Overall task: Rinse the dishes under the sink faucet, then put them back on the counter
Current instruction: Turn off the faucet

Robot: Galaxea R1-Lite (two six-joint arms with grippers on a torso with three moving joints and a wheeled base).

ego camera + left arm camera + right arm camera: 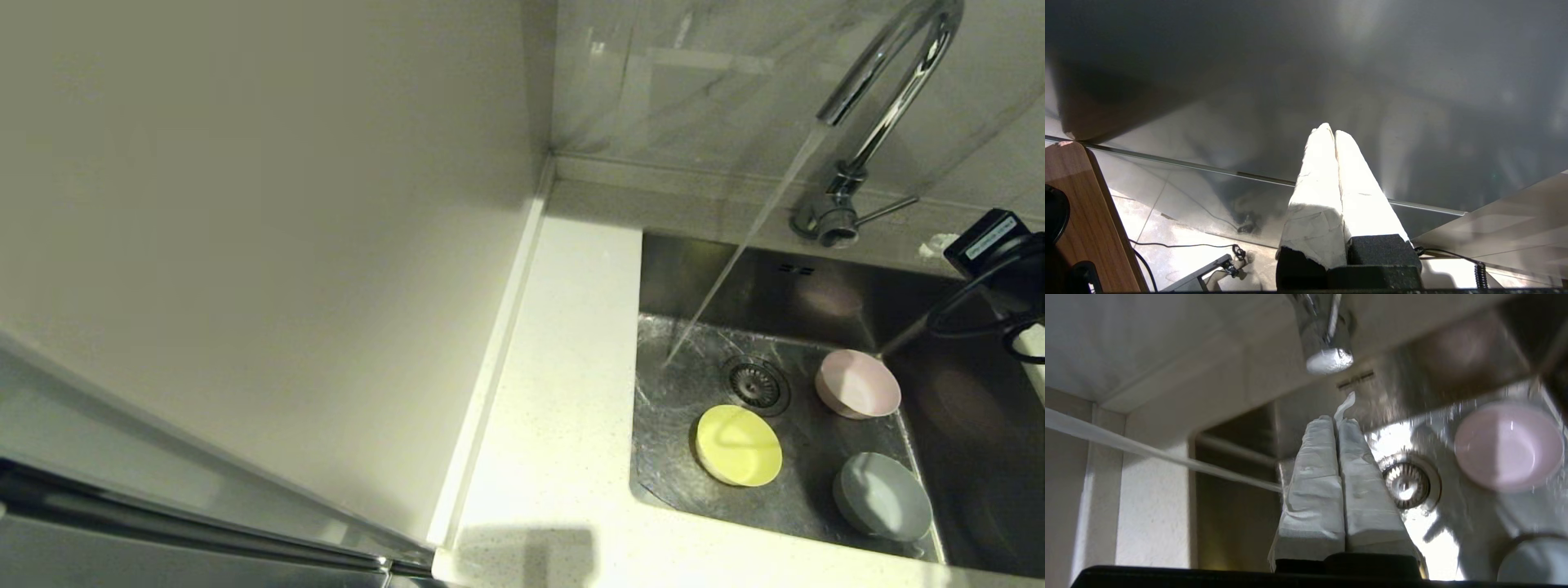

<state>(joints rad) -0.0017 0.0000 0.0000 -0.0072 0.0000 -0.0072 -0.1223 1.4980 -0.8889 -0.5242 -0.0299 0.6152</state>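
My right gripper [1337,424] has its fingers pressed together, holding nothing, above the sink [849,306]. Water runs from the faucet [886,77]. The pink bowl [859,383], yellow bowl [738,446] and grey bowl [883,496] sit inside. My left gripper [1329,132] is pressed together too, down low.

Dim, warm light falls from above; the white upright panel [245,204] fades into shadow at its top. Glare streaks the wet sink [678,392] floor. In the right wrist view the pink bowl [1508,445] is blurred, and in the left wrist view the gripper [1335,132] is overexposed
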